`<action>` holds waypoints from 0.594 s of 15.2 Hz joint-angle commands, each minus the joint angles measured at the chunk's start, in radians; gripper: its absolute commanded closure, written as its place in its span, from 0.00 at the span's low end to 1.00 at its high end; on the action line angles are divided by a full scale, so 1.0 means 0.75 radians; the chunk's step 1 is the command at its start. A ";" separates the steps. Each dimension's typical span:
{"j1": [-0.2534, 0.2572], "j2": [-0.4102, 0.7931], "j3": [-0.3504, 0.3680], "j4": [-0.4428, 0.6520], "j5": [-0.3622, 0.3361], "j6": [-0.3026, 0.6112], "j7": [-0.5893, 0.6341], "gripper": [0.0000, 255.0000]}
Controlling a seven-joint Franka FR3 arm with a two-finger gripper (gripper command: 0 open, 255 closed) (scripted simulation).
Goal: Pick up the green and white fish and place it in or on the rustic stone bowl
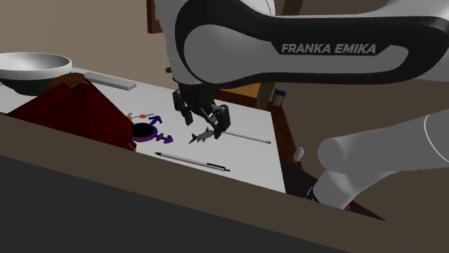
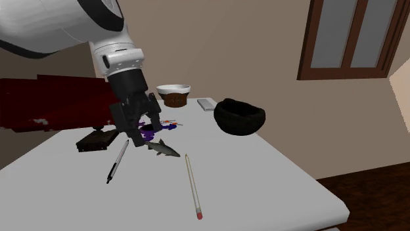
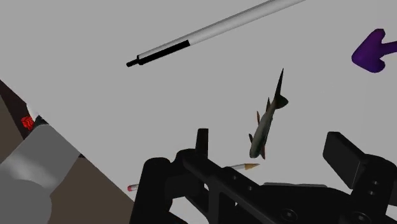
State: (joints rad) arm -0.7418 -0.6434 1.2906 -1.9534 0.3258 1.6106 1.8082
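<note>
Fish untouched, just beneath spread end effector

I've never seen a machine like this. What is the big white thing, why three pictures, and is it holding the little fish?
The white thing is a robot arm with a black tool at its end for grabbing. One picture looks from beside the arm, one from across the table, one from a camera on the tool. On the table lie a small fish, a pen, a pencil and a dark bowl. The tool is open and hangs over the fish; it holds nothing. The fish should go into that bowl.
</note>
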 commanded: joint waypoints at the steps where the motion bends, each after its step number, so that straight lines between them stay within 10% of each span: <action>1: -0.034 0.000 0.033 -0.006 0.006 0.024 0.020 0.00; 9: -0.019 -0.015 0.046 -0.112 0.028 0.117 0.005 0.00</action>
State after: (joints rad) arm -0.7585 -0.6539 1.3263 -2.0334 0.3462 1.6964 1.8125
